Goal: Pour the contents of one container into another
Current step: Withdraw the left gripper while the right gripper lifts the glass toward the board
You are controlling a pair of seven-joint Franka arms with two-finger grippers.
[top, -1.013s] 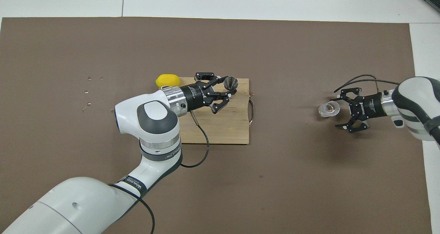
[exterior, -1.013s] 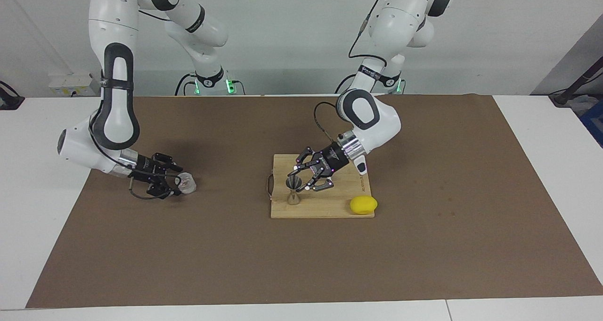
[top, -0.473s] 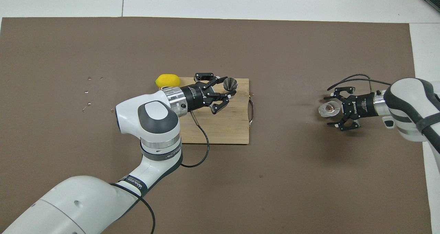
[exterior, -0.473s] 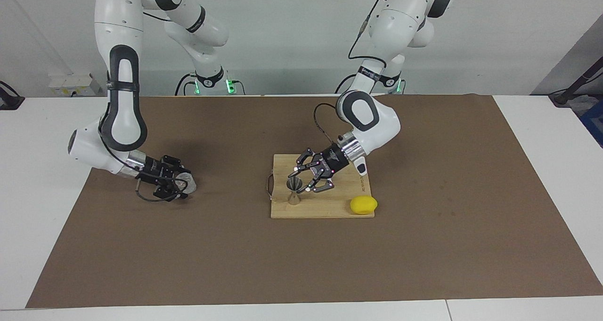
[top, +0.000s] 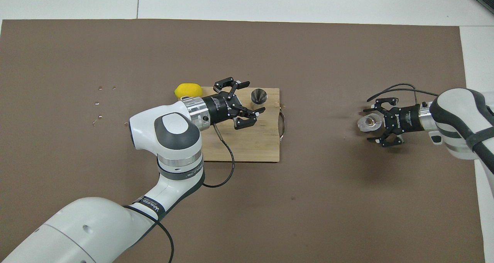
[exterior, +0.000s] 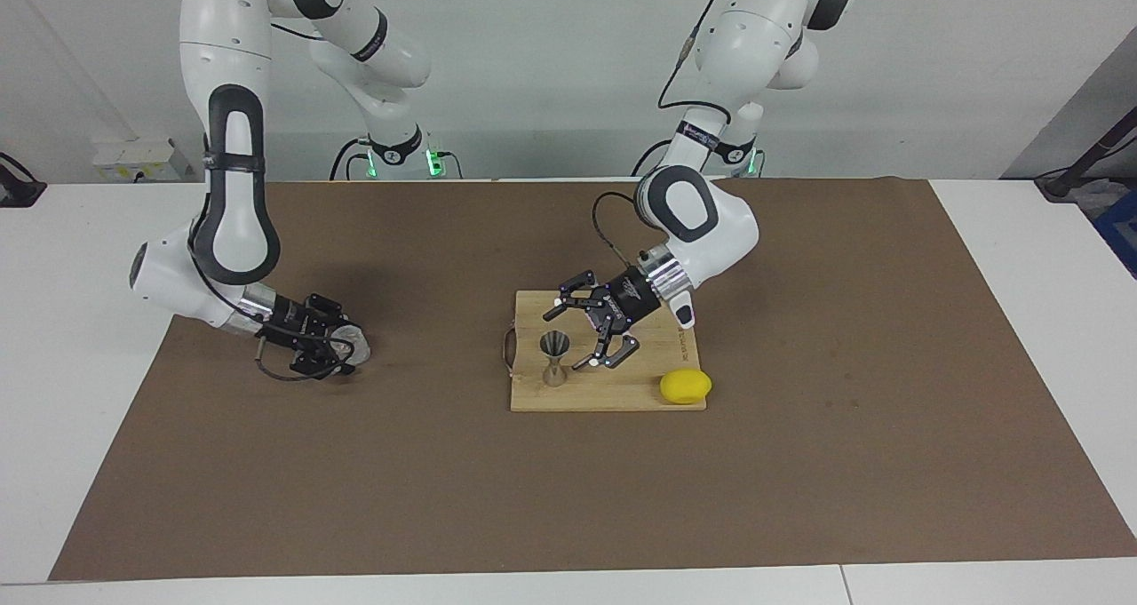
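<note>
I am working over a brown mat (exterior: 568, 463) that is covering most of the table, and I am taking the wooden board (exterior: 613, 392) near its middle as my landmark. My left arm is reaching down over the board, and my left gripper (exterior: 579, 335) (top: 247, 97) is hanging just beside the jigger (exterior: 554, 356) (top: 258, 95) with its fingers spread wide apart, gripping nothing; one finger is sitting on the side of the jigger nearer to the robots and the other on the side farther from them, neither touching it. The jigger is standing upright on the board, at the corner farther from the robots and toward the right arm's end. The lemon (exterior: 685, 386) (top: 188, 90) is resting at the board's other corner farther from the robots, toward the left arm's end, partly on the board. Well apart from the board, toward the right arm's end of the table, my right gripper (exterior: 342, 346) (top: 373, 123) is lying low at the mat, its fingers sitting on either side of the glass (exterior: 352, 342) (top: 368, 123); I cannot tell whether they are pressing on it. The glass is sitting on the mat there, about level with the jigger.
</note>
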